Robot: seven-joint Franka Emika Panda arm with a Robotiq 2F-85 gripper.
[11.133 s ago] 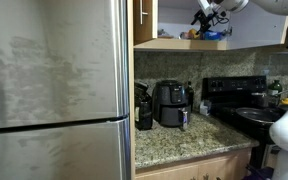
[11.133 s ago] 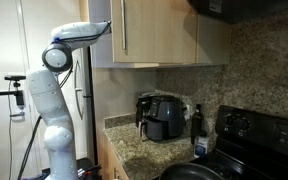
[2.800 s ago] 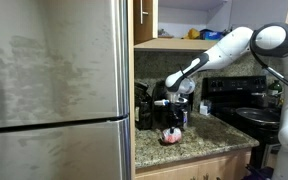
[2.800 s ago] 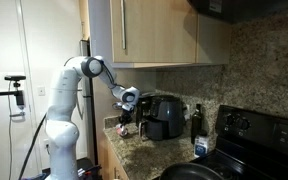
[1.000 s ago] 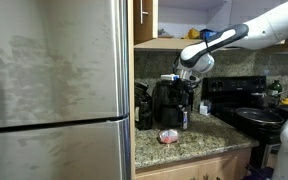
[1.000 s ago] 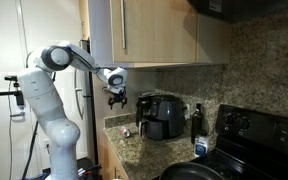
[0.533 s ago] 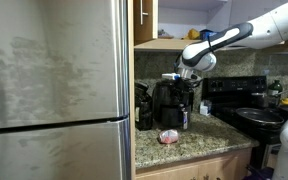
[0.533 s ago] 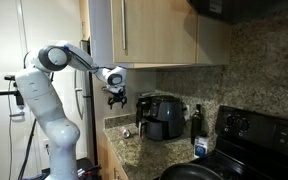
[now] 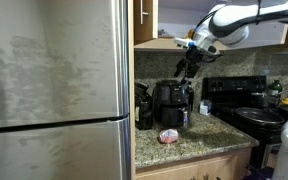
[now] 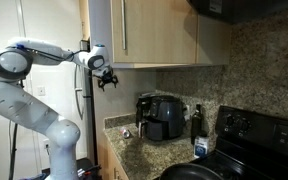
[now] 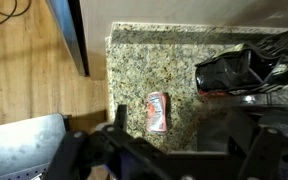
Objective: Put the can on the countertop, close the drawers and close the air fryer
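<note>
Can [image 11: 158, 111] lying on worktop [image 11: 144, 60] before air fryer [image 11: 246, 68]; light, dentable, rolls, grip mid-body. Tool [image 10: 106, 78] spread, empty.

Home kitchen, speckled granite countertop [image 9: 189, 138], black air fryer [image 10: 162, 116] against the backsplash, black stove [image 9: 246, 100], steel fridge [image 9: 54, 90], wooden wall cabinets [image 10: 159, 32]

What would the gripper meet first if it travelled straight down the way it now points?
Probably the granite countertop, close beside the can lying there; the gripper hangs high above, so the exact spot is uncertain.
</note>
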